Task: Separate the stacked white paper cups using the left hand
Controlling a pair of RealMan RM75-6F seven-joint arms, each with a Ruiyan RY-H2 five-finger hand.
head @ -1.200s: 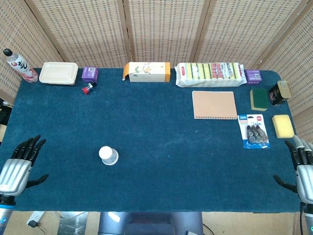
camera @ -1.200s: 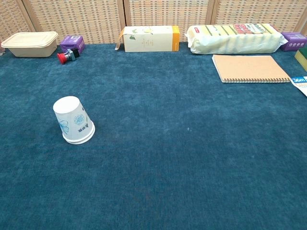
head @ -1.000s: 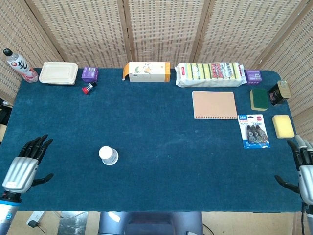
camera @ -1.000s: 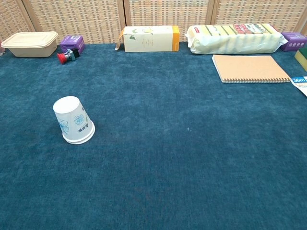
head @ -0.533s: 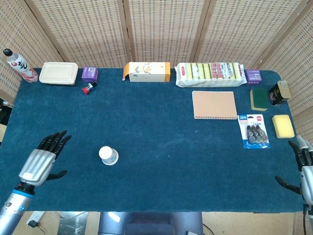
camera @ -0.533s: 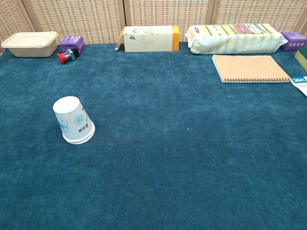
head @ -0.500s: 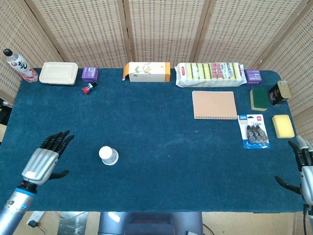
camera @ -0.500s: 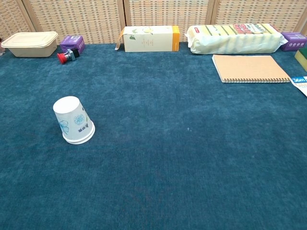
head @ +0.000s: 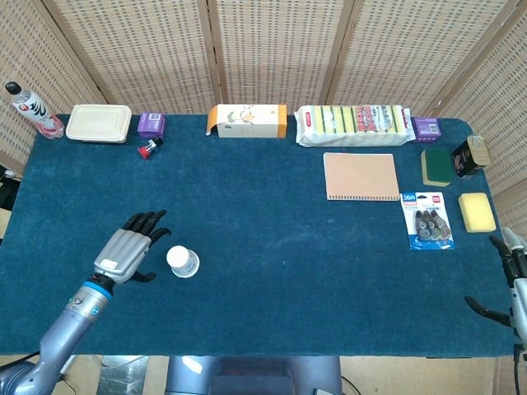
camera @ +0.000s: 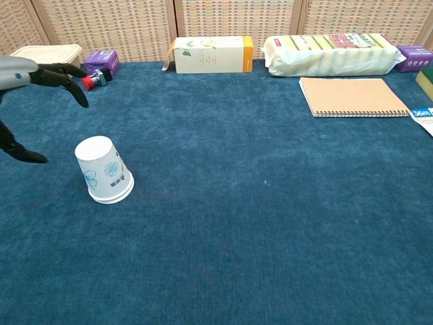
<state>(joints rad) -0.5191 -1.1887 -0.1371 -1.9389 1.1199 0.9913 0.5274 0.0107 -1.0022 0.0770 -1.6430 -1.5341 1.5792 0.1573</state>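
Observation:
The stacked white paper cups point(head: 183, 262) point(camera: 103, 170) stand upside down on the blue cloth at the front left; a blue flower print shows on the side. My left hand point(head: 129, 247) point(camera: 30, 84) hovers just left of the cups with its fingers spread, holding nothing and apart from the stack. Only part of my right hand point(head: 512, 280) shows, at the table's front right corner. Its fingers are apart and hold nothing. The chest view does not show it.
Along the back edge stand a bottle point(head: 31, 109), a beige lidded tray point(head: 99, 123), a purple box point(head: 151, 123), a red item point(head: 149, 149), a carton point(head: 247, 120) and a sponge pack point(head: 354, 124). A notebook point(head: 361, 176), sponges point(head: 476, 211) and a tape pack point(head: 426, 220) lie at the right.
My left hand has swung from the front left corner rightward and forward to just beside the cups, and now shows in the chest view. The cups and right hand have stayed put.

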